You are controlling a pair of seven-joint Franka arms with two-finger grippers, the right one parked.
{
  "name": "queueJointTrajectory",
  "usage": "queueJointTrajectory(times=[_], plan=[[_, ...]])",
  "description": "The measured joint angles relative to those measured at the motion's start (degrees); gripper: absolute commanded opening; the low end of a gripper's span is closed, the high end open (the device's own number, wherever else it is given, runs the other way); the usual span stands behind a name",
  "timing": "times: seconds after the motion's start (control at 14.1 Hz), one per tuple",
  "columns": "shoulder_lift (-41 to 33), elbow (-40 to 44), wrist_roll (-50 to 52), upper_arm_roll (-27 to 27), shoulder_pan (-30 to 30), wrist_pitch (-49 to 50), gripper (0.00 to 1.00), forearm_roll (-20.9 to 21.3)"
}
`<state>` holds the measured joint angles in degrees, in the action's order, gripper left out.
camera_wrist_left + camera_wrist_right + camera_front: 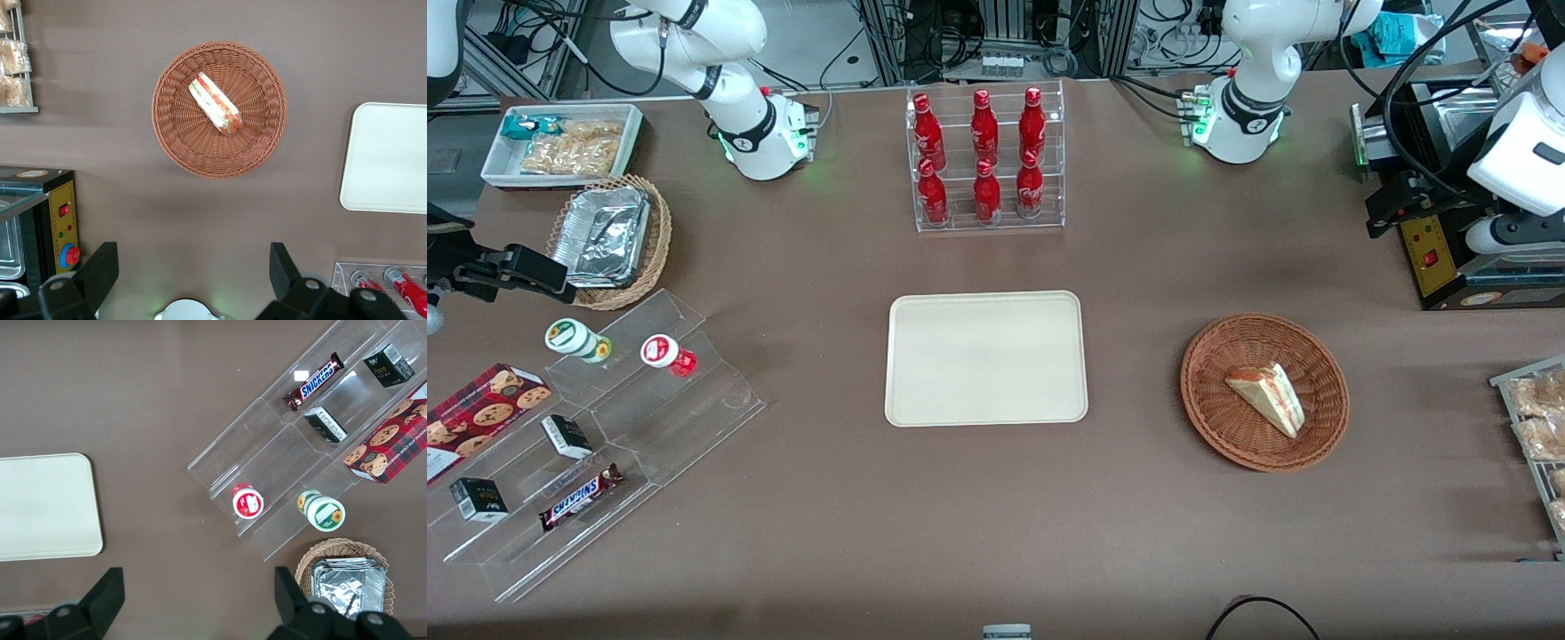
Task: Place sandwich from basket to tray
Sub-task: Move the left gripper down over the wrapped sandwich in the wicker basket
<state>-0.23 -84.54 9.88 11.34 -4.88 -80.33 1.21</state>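
The sandwich (1267,396) (215,103), a white-bread wedge with red and green filling, lies in the round reddish-brown basket (1227,431) (180,143). The cream tray (985,357) (387,157) sits flat mid-table with nothing on it, beside the basket toward the parked arm's end. My left gripper (1394,209) (192,267) hangs high over bare tablecloth, farther from the front camera than the basket and toward the working arm's end. It is open, its fingers (100,267) set wide apart with nothing between them.
A clear rack of red bottles (987,160) stands farther back than the tray. A black and yellow appliance (1449,258) sits off to one side of my gripper. A wire rack of baked goods (1538,427) lies at the working arm's end. An acrylic snack stand (605,427) and a foil-filled wicker basket (609,240) are at the parked arm's end.
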Motion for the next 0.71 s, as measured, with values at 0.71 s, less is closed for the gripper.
queueJointTrajectory(times=[0.71], plan=[[4.6, -1.9, 5.1, -0.1, 0.0, -1.1, 1.0, 0.0]])
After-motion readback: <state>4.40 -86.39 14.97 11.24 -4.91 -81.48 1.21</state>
